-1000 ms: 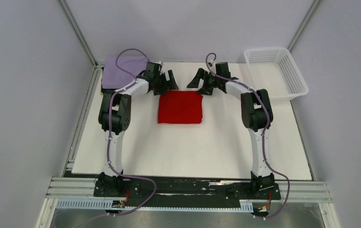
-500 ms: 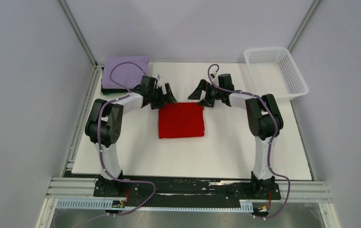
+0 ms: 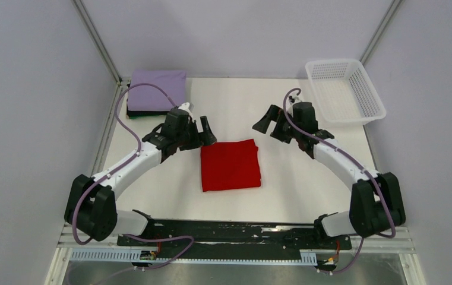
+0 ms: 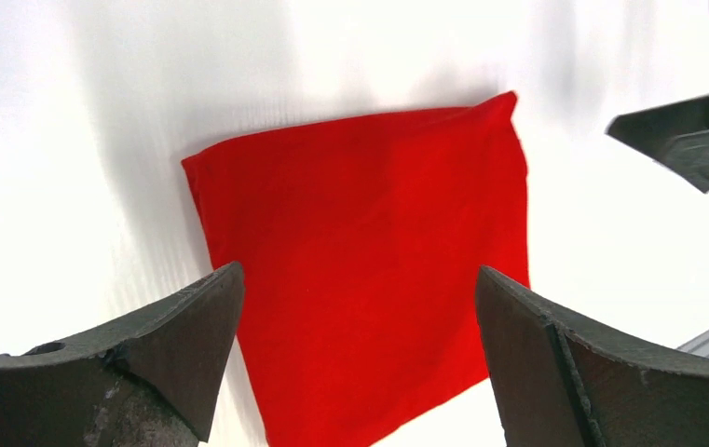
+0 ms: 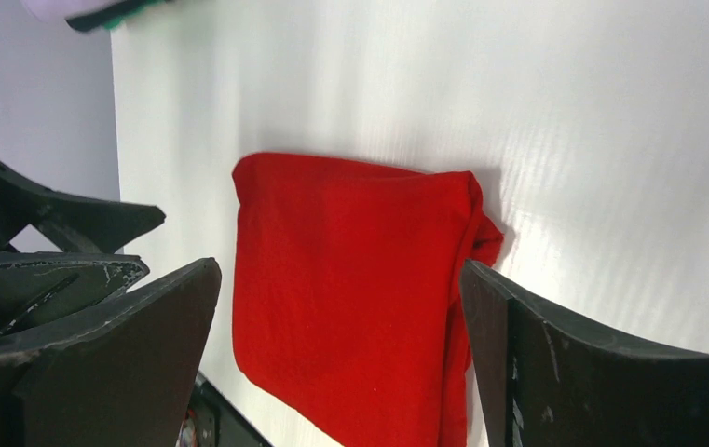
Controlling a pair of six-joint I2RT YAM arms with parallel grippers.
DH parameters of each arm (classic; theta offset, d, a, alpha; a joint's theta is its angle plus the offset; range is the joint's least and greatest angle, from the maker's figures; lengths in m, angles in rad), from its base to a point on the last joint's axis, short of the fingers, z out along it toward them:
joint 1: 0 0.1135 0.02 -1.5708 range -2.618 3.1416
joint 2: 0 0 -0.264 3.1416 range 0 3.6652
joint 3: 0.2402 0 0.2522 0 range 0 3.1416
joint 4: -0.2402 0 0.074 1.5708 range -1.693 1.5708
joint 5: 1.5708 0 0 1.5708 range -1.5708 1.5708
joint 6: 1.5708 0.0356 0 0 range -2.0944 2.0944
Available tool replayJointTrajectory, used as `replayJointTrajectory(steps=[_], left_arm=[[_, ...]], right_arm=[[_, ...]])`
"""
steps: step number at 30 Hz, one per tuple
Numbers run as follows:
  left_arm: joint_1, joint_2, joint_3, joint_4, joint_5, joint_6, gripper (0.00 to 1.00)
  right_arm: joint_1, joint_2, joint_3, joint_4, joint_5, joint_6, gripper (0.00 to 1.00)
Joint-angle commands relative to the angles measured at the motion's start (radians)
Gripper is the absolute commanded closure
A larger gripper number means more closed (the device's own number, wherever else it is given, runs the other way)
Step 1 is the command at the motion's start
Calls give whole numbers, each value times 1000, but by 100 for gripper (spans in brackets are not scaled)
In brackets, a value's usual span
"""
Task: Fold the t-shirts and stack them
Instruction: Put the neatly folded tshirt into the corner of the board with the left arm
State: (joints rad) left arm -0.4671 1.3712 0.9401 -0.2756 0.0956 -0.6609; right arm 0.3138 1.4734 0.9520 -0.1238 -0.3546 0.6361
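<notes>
Centrally, a folded red t-shirt (image 3: 230, 164) lies flat on the white table (image 3: 306, 178) at mid-frame. Just beyond it, the left gripper (image 3: 208, 133) and right gripper (image 3: 266, 129) hover at either side, jaws spread wide, holding nothing. At upper left, a lavender t-shirt (image 3: 157, 86) covers a dark t-shirt (image 3: 143, 113), only its edge showing. At upper right stands a white mesh basket (image 3: 375, 98), its floor bare to view.

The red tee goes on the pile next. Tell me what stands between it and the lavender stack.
Only the open left gripper, hovering off the far-left corner of the folded red t-shirt, on the line to the lavender stack. Nothing else visible.
</notes>
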Motion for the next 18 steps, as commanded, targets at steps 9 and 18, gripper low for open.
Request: replayJointTrajectory(steps=[9, 18], left_arm=[[-66, -57, -171, -58, -29, -66, 0], [-119, 88, -148, -43, -60, -84, 6]], right_arm=[[-74, -465, -282, -158, 458, 101, 0], [-84, -542, -322, -183, 446, 49, 0]])
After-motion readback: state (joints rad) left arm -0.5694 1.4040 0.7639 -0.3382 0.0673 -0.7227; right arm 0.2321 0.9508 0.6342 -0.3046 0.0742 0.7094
